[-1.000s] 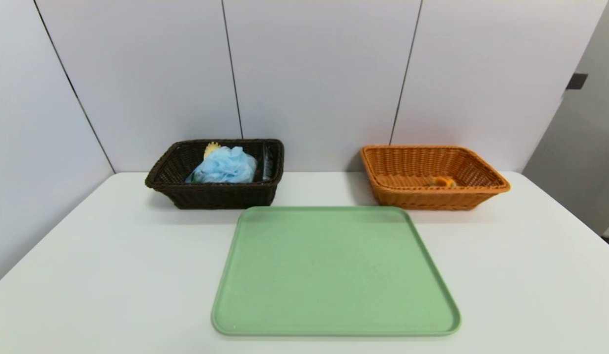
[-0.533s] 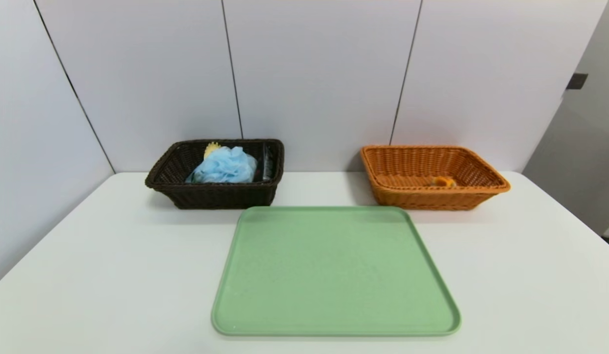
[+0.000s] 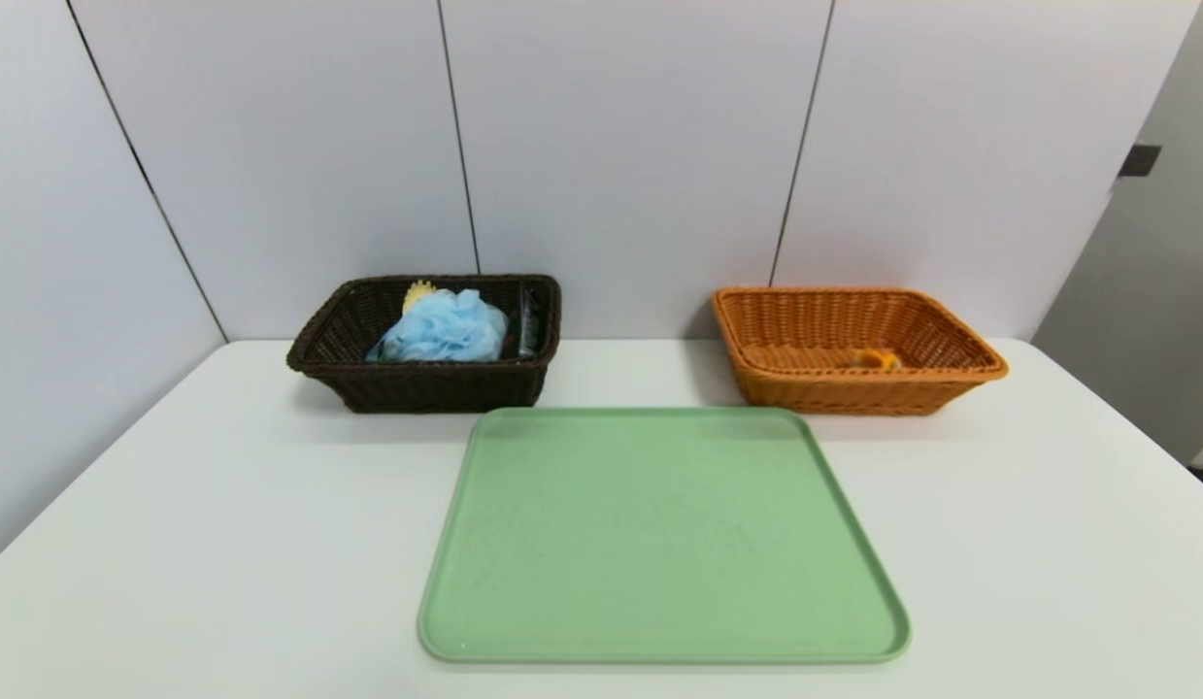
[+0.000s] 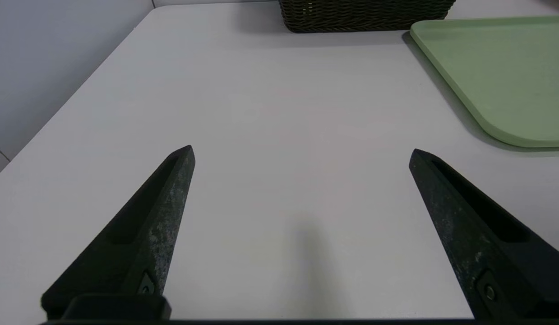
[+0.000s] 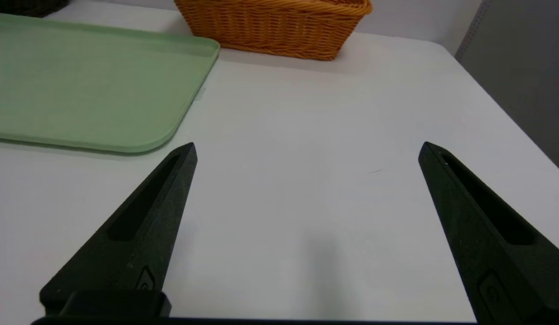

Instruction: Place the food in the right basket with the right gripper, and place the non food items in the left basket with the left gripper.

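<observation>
The dark brown left basket point(image 3: 426, 383) stands at the back left and holds a blue bath pouf point(image 3: 444, 328), a yellow item point(image 3: 417, 290) and a dark item point(image 3: 526, 325). The orange right basket point(image 3: 858, 393) at the back right holds a small orange food piece point(image 3: 875, 359). Neither arm shows in the head view. My left gripper point(image 4: 302, 153) hovers open over bare table, left of the tray, with nothing between its fingers. My right gripper point(image 5: 308, 151) hovers open over bare table, right of the tray, also holding nothing.
A green tray point(image 3: 659, 534) lies in the middle of the white table point(image 3: 222, 505) with nothing on it; its edges show as the green tray point(image 4: 500, 76) and green tray point(image 5: 90, 85) in the wrist views. Grey wall panels stand behind the baskets.
</observation>
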